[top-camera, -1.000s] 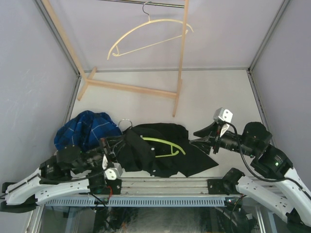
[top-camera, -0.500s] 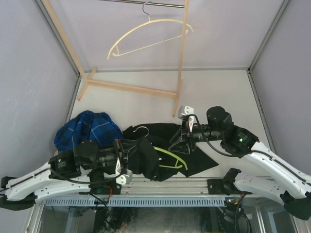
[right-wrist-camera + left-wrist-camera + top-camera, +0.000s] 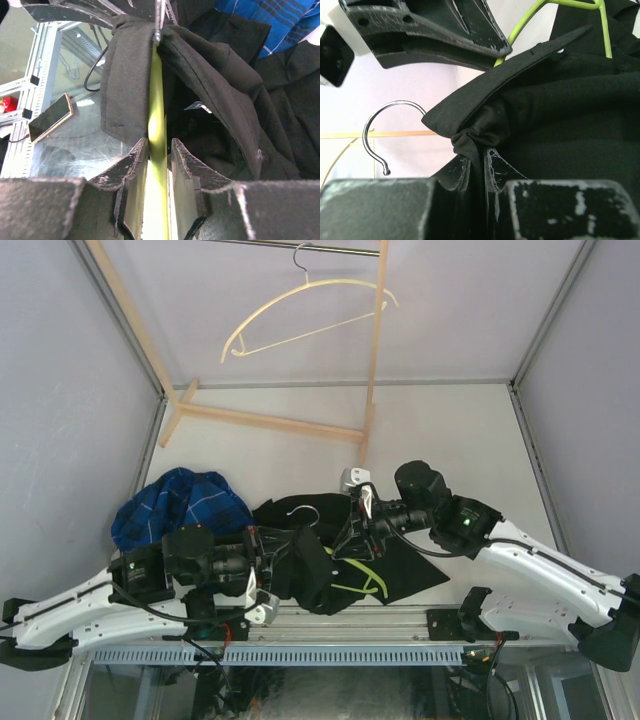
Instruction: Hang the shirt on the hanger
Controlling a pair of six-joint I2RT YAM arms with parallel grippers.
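Note:
The black shirt (image 3: 400, 575) lies bunched at the table's near edge, with the lime-green hanger (image 3: 362, 584) partly inside it. The hanger's metal hook (image 3: 303, 513) sticks out by the collar. My left gripper (image 3: 268, 550) is shut on a fold of the collar (image 3: 485, 107), with cloth pinched between its jaws (image 3: 479, 152). The hook (image 3: 375, 127) curves up to their left. From the right, my right gripper (image 3: 350, 537) reaches in and is closing on the hanger's green arm (image 3: 156, 100). That arm runs between its jaws (image 3: 159, 142) and under the collar (image 3: 125, 75).
A blue plaid shirt (image 3: 178, 505) is heaped left of the black one. A cream hanger (image 3: 300, 305) hangs on the wooden rack (image 3: 372, 370) at the back. The metal rail (image 3: 330, 618) runs along the near edge, and a phone (image 3: 50, 117) lies below it.
The right arm swung left from the shirt's right edge to the hanger, and its jaws narrowed round the green arm. The left gripper carried the collar and hook to the right.

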